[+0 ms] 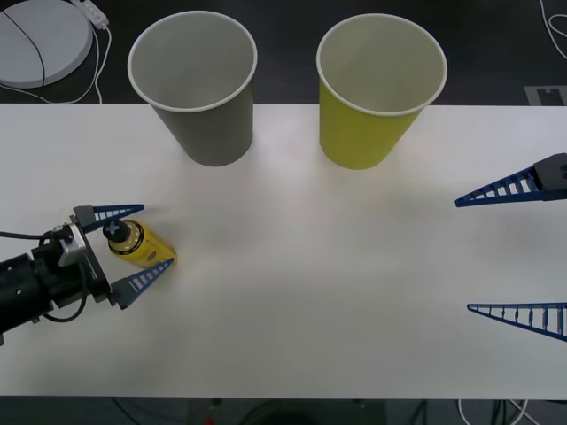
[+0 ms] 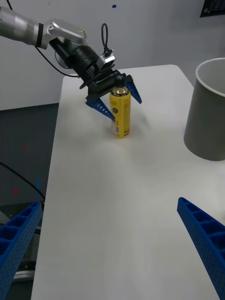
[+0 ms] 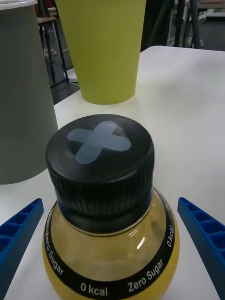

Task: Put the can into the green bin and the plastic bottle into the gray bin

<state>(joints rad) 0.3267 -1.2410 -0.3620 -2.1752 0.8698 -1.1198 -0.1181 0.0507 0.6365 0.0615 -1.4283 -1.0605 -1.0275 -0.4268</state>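
The plastic bottle (image 1: 142, 245) stands upright on the white table (image 1: 310, 292) at the near left, with a yellow label and a black cap (image 3: 101, 154). My left gripper (image 1: 157, 236) is open around it, one blue finger on each side and a gap to both. The gray bin (image 1: 204, 124) stands at the back left and the green bin (image 1: 372, 124) at the back centre-right, both upright with nothing inside. At the right edge of the table my right gripper (image 1: 465, 255) is open and holds nothing. The can is out of view.
A round white device (image 1: 40, 40) with a white cable lies beyond the table's far left edge. Bare tabletop stretches between the bottle (image 2: 120, 112) and the gray bin (image 2: 208, 112), and across the middle toward my right gripper (image 2: 108, 204).
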